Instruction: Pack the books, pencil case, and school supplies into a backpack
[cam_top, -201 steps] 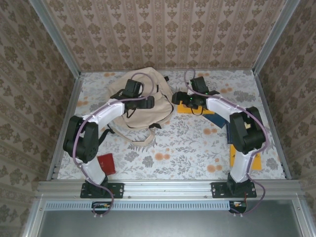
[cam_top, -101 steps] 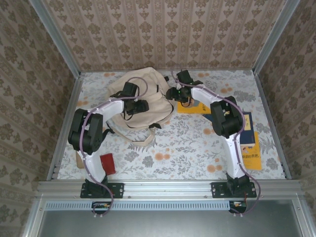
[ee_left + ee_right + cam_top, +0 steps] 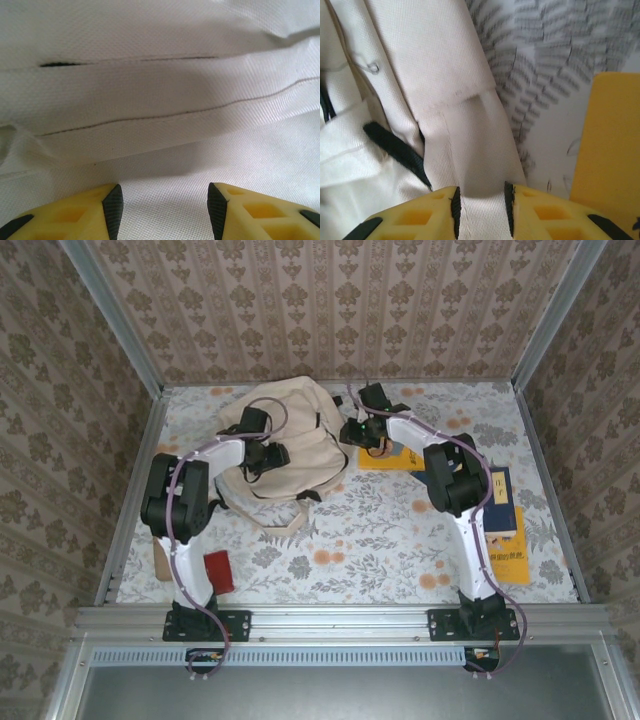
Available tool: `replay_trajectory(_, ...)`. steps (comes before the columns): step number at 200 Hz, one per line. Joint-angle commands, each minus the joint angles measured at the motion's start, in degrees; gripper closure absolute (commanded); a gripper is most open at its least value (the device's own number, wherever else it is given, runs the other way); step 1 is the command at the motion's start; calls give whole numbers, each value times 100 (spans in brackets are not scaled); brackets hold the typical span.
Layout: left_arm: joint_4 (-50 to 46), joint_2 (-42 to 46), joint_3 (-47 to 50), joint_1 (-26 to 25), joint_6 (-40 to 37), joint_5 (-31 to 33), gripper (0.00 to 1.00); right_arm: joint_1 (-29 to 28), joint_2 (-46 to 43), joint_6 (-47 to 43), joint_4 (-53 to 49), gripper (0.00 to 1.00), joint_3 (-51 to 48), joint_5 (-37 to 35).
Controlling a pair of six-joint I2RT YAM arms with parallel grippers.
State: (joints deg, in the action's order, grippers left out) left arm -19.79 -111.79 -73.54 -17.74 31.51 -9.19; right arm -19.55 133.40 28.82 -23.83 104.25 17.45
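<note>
The cream-beige backpack (image 3: 290,430) lies at the back middle of the table. My left gripper (image 3: 264,454) presses down on its front panel; in the left wrist view the fingers (image 3: 112,206) stand apart over flat canvas (image 3: 165,125), pinching nothing. My right gripper (image 3: 353,432) is at the bag's right edge, its pads apart over beige fabric, pinching nothing. A yellow book (image 3: 398,458) lies just right of it and shows as a yellow book edge (image 3: 615,140). A navy book (image 3: 497,498) rests on another yellow one (image 3: 510,562). The red supply item (image 3: 217,570) lies front left.
A tan object (image 3: 158,558) peeks out left of the left arm's base. A loose strap (image 3: 290,522) trails forward from the bag. Metal rails and patterned walls close in the table on all sides. Open floral tabletop (image 3: 350,540) lies in the front middle.
Both grippers' jaws have narrowed. My right arm moved slightly left and down at the bag's right edge and the gripper partly closed over the fabric. My left gripper slid left and down onto the bag.
</note>
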Motion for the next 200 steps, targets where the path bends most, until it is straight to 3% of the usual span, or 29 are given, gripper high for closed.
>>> replay_trajectory(1, -233, 215, 114, 178, -44, 167, 47, -333, -365, 231, -291, 66, -889, 402)
replay_trajectory(56, -586, 989, 338, -109, -468, 186, 43, -1287, -1405, 971, 603, 67, -2947, 22)
replay_trajectory(91, -772, 1065, 128, -709, -571, 38, 42, -978, -2399, 1084, 908, 59, -3221, 51)
replay_trajectory(135, -637, 587, -294, -1420, 110, -245, 51, -641, -2420, 1265, 854, 51, -3071, 82)
replay_trajectory(174, -614, 130, -502, -1608, 726, 39, 64, -494, -2339, 1582, 1199, 52, -3236, 289)
replay_trajectory(200, -479, 22, -456, -1628, 930, -4, 65, -489, -2363, 1618, 1223, 52, -3302, 298)
